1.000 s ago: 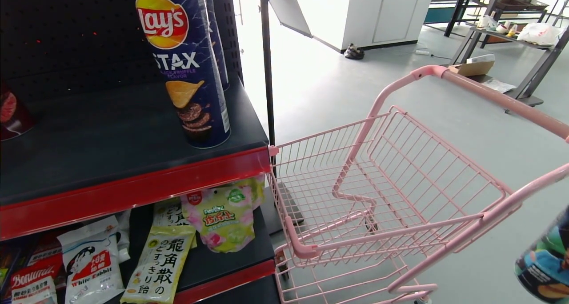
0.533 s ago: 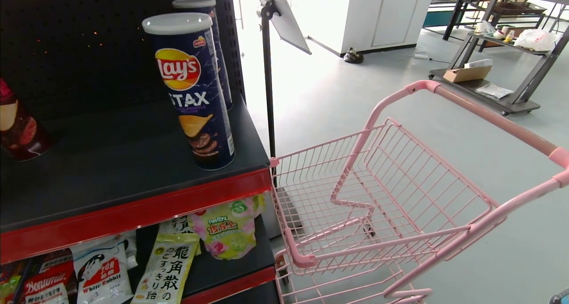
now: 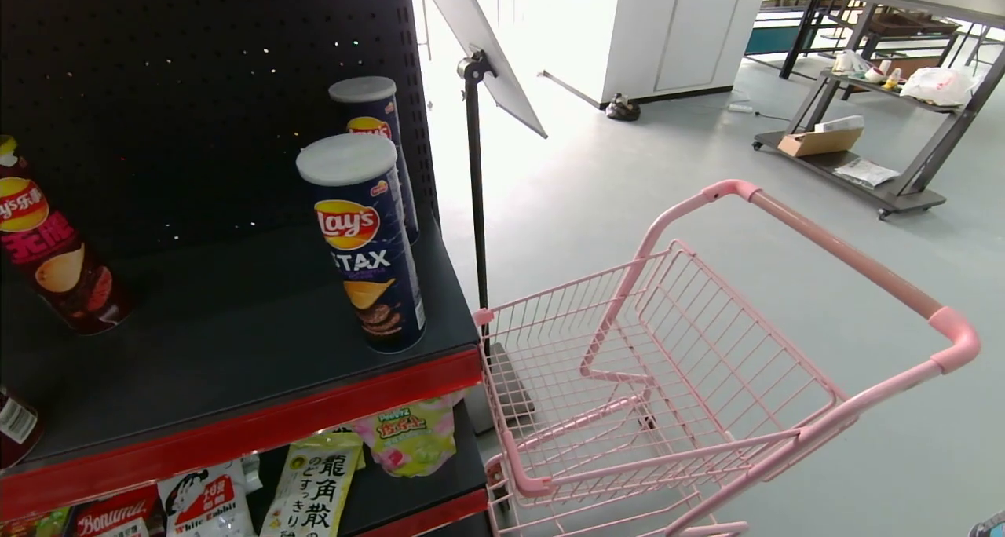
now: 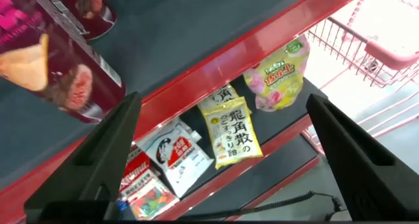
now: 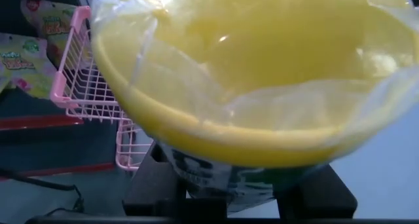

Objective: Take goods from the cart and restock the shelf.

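Right gripper (image 5: pixel 236 185) is clamped around a yellow-lidded can (image 5: pixel 249 73). Left gripper (image 4: pixel 222 165) hangs with fingers apart above the shelf (image 3: pixel 220 341). The pink cart (image 3: pixel 707 348) is empty. Best to stand the can upright in the centre-left gap, clear of the blue can (image 3: pixel 365 246)

Left of frame, the black shelf (image 3: pixel 220 341) bears two blue chip cans (image 3: pixel 365 270) and two red cans (image 3: pixel 59 266); snack bags (image 3: pixel 314 490) lie below.

Mock shop in a lab hall: a red-edged shelf (image 3: pixel 196 348) of chip cans (image 3: pixel 365 239) and snack bags (image 3: pixel 314 486), a pink cart (image 3: pixel 832 250), work racks (image 3: pixel 864 168) on grey floor (image 3: pixel 597 176) behind.
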You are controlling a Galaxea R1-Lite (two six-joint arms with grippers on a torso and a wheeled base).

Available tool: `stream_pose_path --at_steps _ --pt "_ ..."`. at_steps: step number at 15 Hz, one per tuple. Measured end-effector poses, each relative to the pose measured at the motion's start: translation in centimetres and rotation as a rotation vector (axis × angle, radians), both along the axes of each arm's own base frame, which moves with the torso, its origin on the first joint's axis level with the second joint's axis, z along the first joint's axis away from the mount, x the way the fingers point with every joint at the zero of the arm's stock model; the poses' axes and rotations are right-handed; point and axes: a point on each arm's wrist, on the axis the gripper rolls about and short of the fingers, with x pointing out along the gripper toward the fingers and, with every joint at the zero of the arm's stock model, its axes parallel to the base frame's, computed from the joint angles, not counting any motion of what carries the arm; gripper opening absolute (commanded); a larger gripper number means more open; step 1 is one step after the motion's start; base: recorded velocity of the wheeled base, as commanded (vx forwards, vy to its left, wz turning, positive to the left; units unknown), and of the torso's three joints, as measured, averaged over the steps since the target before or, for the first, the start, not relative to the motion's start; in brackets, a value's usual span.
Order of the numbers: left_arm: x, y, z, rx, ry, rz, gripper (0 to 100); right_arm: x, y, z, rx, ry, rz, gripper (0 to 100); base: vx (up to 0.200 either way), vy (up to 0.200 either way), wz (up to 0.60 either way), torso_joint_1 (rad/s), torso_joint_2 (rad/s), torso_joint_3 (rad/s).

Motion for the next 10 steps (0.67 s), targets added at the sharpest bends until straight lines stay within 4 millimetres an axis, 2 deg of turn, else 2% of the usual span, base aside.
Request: stream_pose_path --at_steps 4,7,10 --pt "0.04 -0.01 0.08 0.016 -0.001 0.001 100 0.06 0.01 -0.17 -0.001 0.007 0.001 0 -0.200 0.000 0.00 0.051 -0.09 -0.057" --pt "0.03 -0.01 0.01 0.017 0.000 -0.002 100 0.10 0.01 -0.31 -0.002 0.013 0.002 0 0.000 0.000 0.00 0.000 0.00 0.000" --pt "0.01 -0.01 -0.05 0.018 0.000 -0.004 100 0.14 0.01 -0.59 -0.006 0.020 -0.002 0 0.000 0.000 0.60 0.001 0.00 0.002"
